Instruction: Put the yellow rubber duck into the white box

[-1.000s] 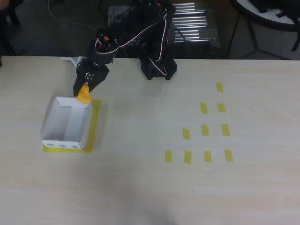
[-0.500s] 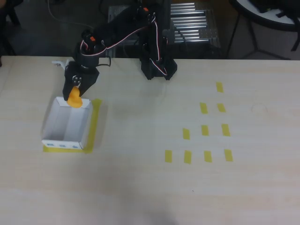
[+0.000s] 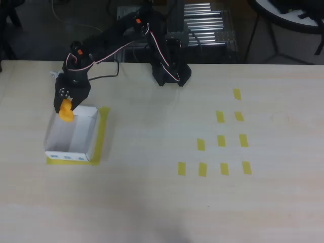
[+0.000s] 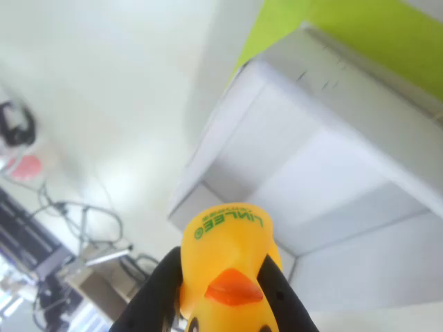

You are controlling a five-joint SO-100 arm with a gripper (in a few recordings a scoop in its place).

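A pale wooden table [image 3: 162, 202] is seen from overhead, with the black arm [image 3: 121, 38] reaching from its base at the table's far edge toward the left of the picture. The white box [image 3: 76, 136] sits at the left of the table on a yellow tape frame [image 3: 103, 132], and 3 small blue marks are seen on its near outer wall. At the right, 10 short yellow tape strips [image 3: 221, 140] are laid out well apart from the box.

The gripper [image 3: 66, 104] is held over the far left corner of the box, and the yellow rubber duck [image 3: 66, 112] is clamped in it, just above the box's far wall.

In the wrist view, details lost from overhead are shown: the duck [image 4: 225, 266] is pinched between 2 black fingers [image 4: 154, 294], 1 on each side, with its orange beak facing the camera and green lettering printed on its head. Beyond the duck, the box's open interior [image 4: 325, 166] and a corner of its walls are seen, with the duck over that corner. The tape frame appears there as a bright green-yellow band [image 4: 374, 34].
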